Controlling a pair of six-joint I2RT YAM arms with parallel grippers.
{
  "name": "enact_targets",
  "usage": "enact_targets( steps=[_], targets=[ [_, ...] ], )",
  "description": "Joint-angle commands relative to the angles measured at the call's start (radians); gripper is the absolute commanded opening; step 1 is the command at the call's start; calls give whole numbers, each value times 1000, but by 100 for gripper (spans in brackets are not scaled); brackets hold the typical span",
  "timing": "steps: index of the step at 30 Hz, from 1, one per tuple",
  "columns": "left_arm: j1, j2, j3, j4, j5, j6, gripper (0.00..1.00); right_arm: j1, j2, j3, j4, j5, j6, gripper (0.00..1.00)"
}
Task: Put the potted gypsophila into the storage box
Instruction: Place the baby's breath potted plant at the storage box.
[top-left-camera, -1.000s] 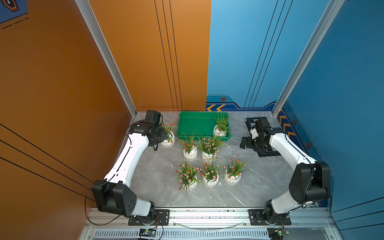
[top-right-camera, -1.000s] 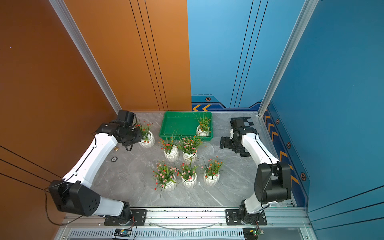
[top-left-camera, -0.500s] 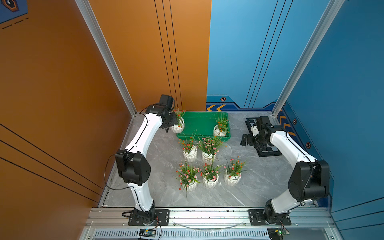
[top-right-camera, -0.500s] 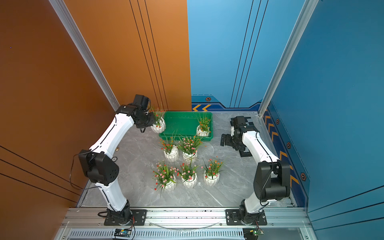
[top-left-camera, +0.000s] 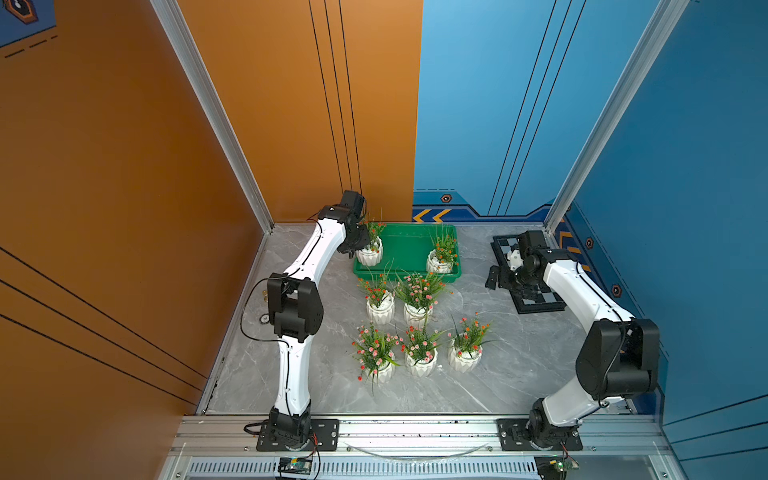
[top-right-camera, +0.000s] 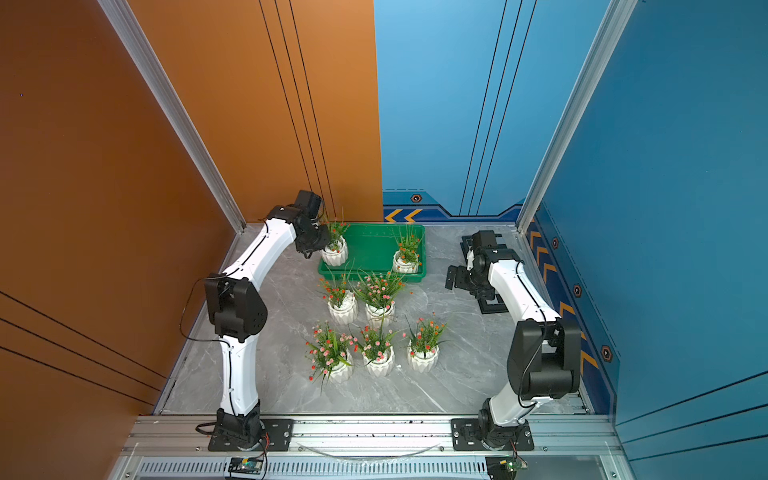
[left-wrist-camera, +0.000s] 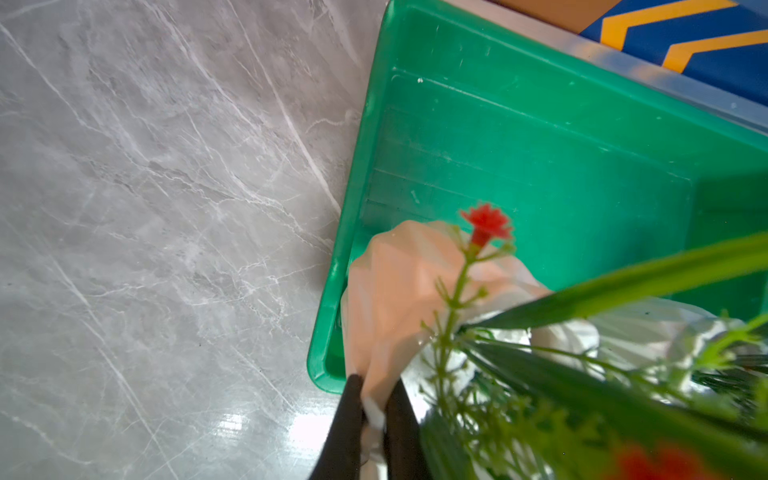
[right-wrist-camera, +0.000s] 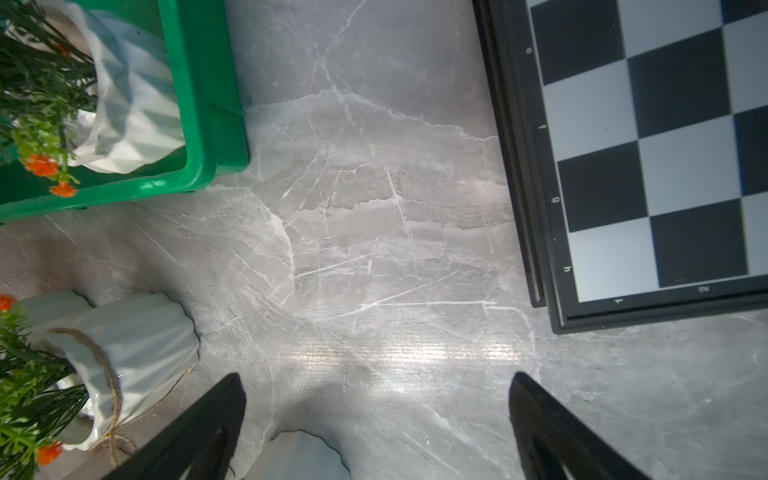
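A grey marble tabletop (top-left-camera: 519, 353) carries everything. The left arm (top-left-camera: 316, 253) stretches from the near left to the far left, and the right arm (top-left-camera: 582, 291) bends from the near right toward the far right.

The storage box (top-left-camera: 405, 249), a shallow green tray, lies at the far edge near the middle. To its right lies a black-framed chessboard (right-wrist-camera: 665, 145), with bare marble between the two.

Of the seven potted gypsophila, two are at the box. A pot with orange blossoms (top-left-camera: 438, 262) stands inside its near right corner. A pot with red blossoms (top-left-camera: 369, 254) is upright at the box's left end, over the near left corner inside the rim. Whether its base rests on the box floor cannot be told.

The other five stand on the marble nearer than the box. Two are just beside each other close to its near wall: a red-flowered pot (top-left-camera: 380, 309) and a pink-flowered pot (top-left-camera: 417, 313). Three more make the nearest row: the left pot (top-left-camera: 382, 370), the middle pot (top-left-camera: 422, 361) and the right pot (top-left-camera: 464, 357).

The left gripper (left-wrist-camera: 372, 419) is clamped on the white rim of the pot with red blossoms, one black finger on each side of the wall. The right gripper (right-wrist-camera: 376, 376) is spread wide and holds nothing, above bare marble between the box and the chessboard.
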Motion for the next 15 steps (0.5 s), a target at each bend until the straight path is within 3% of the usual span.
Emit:
enact_targets(
  steps=[1,15],
  targets=[
    [-8,-1,28,21,33,-24,0,-12,21,18,-32,-18,-20,100],
    [-17,12,-18,25,36,-43,0,-18,39,3,-26,-15,-29,100]
  ],
)
